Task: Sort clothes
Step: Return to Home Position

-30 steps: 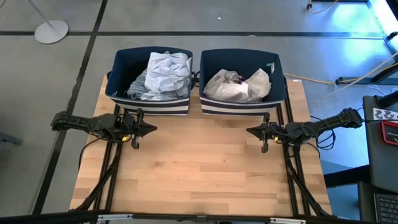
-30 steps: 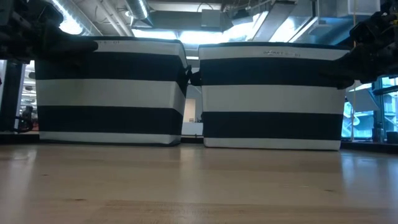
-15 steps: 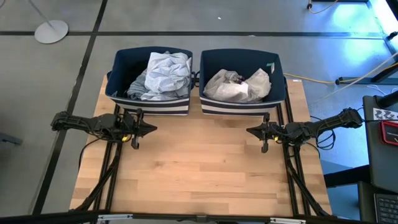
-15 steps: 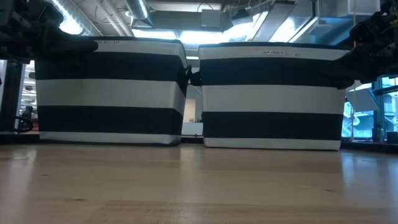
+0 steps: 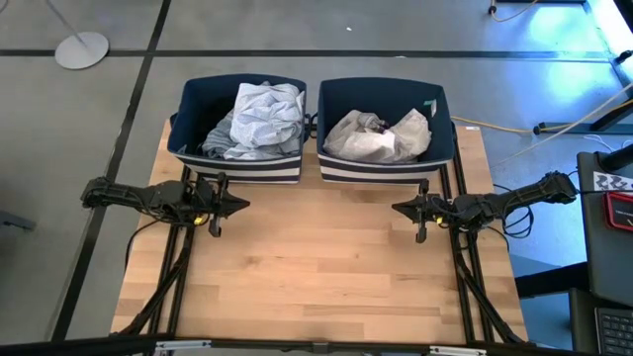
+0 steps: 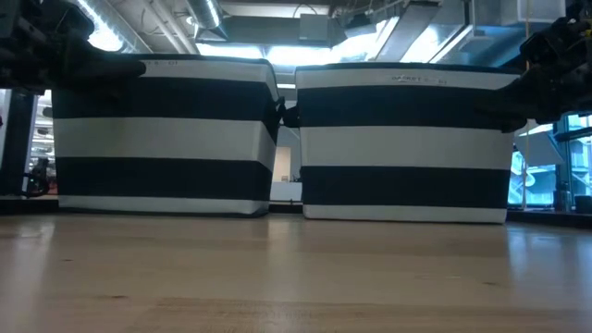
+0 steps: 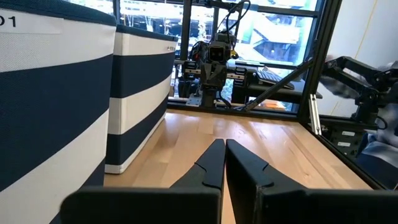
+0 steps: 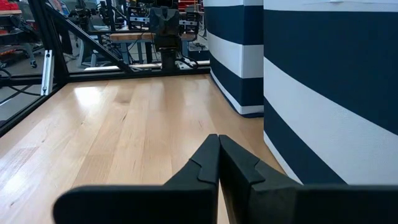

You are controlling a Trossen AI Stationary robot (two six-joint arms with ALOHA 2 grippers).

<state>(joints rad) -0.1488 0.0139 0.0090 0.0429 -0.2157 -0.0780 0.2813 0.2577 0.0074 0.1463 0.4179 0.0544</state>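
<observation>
Pale blue and grey clothes (image 5: 259, 119) lie heaped in the left navy bin (image 5: 198, 99) at the table's far edge. White and light clothes (image 5: 381, 135) lie in the right navy bin (image 5: 435, 109). My left gripper (image 5: 242, 205) hovers shut and empty in front of the left bin; its closed fingertips show in the left wrist view (image 7: 224, 144). My right gripper (image 5: 398, 209) hovers shut and empty in front of the right bin; its closed fingertips show in the right wrist view (image 8: 218, 138).
The two navy-and-white striped bins (image 6: 166, 134) (image 6: 402, 139) stand side by side along the far edge. The wooden tabletop (image 5: 316, 267) stretches between and in front of the arms. Metal frame rails (image 5: 465, 287) run along both sides.
</observation>
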